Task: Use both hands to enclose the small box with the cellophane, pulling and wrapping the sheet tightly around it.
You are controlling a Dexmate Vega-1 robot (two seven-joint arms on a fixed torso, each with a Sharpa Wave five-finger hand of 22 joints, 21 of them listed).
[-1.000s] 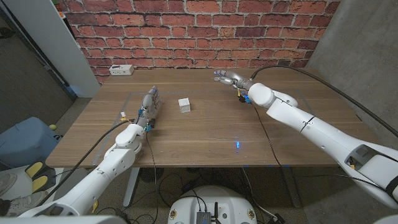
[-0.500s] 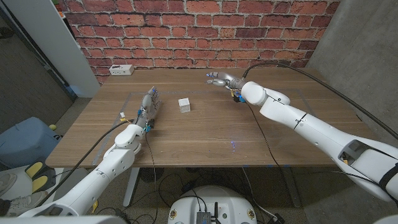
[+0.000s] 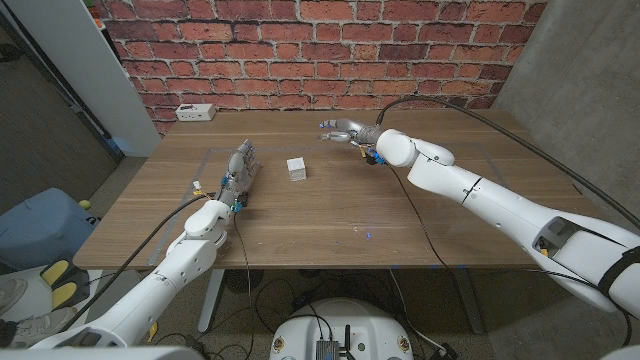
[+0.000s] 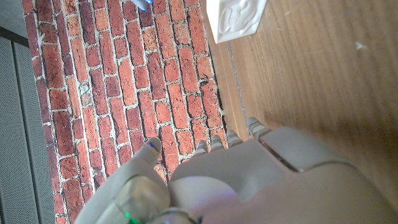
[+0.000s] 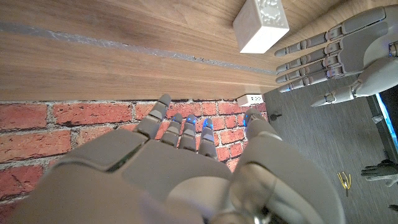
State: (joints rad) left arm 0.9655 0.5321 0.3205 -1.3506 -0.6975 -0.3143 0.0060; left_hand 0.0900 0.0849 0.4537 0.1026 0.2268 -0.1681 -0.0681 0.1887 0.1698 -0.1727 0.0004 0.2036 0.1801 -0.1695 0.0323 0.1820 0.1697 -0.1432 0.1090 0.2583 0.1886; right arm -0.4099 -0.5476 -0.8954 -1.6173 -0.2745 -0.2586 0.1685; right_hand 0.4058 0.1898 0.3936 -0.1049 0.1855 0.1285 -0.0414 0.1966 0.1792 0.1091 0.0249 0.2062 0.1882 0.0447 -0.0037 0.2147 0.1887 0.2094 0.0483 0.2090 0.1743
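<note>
A: The right hand (image 3: 343,129) hangs with fingers spread, holding nothing, above the bench (image 3: 330,215); the left hand (image 3: 241,163) stands fingers straight, empty.

B: The small box (image 3: 296,168) sits between them, nearer the left hand. Reaching step; next, the right hand must reach the small box.

Your left hand (image 3: 240,165) is held on its edge above the table (image 3: 300,215), fingers straight and together, holding nothing, left of the box (image 3: 296,169) and apart from it. Your right hand (image 3: 345,131) hovers beyond the box to its right, fingers spread, empty. Strips of grey tape show on the wood.
</note>
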